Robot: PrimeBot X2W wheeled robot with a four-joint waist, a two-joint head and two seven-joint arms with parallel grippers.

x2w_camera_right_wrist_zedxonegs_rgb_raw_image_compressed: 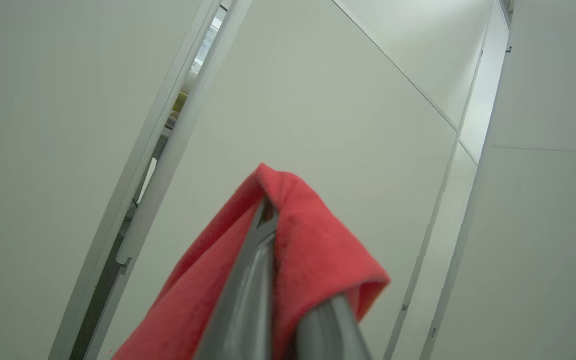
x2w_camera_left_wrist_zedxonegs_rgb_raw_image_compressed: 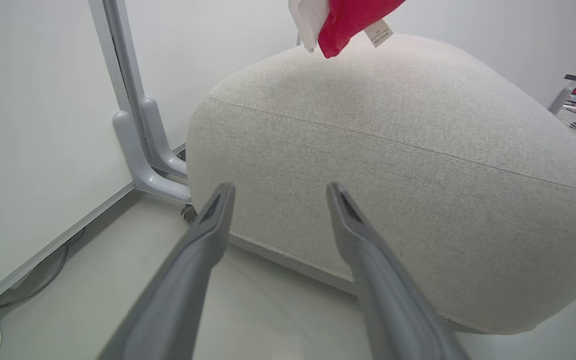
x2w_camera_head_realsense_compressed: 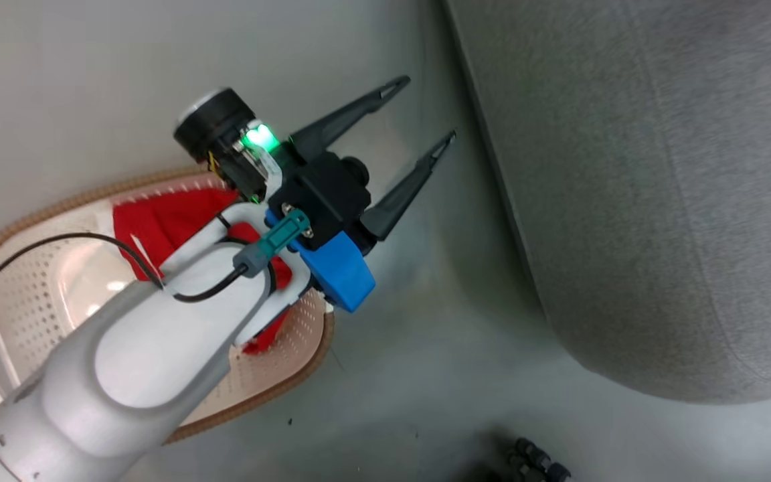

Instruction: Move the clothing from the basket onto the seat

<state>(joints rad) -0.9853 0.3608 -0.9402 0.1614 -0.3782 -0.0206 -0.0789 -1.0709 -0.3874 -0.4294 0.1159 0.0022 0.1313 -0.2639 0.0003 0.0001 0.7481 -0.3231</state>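
- We see the left fingers (x2w_camera_head_realsense_compressed: 352,110) spread wide with nothing between them, over the floor (x2w_camera_head_realsense_compressed: 425,348) between the basket (x2w_camera_head_realsense_compressed: 278,375) and the seat (x2w_camera_head_realsense_compressed: 660,201).
- The basket sits under the left forearm, with red clothing (x2w_camera_head_realsense_compressed: 171,221) inside.
- The right fingers (x2w_camera_right_wrist_zedxonegs_rgb_raw_image_compressed: 253,280) are pinched together on a red garment (x2w_camera_right_wrist_zedxonegs_rgb_raw_image_compressed: 313,250) that drapes over them.
- In the left wrist view, that garment hangs above the seat's far top. We cannot tell if it touches.
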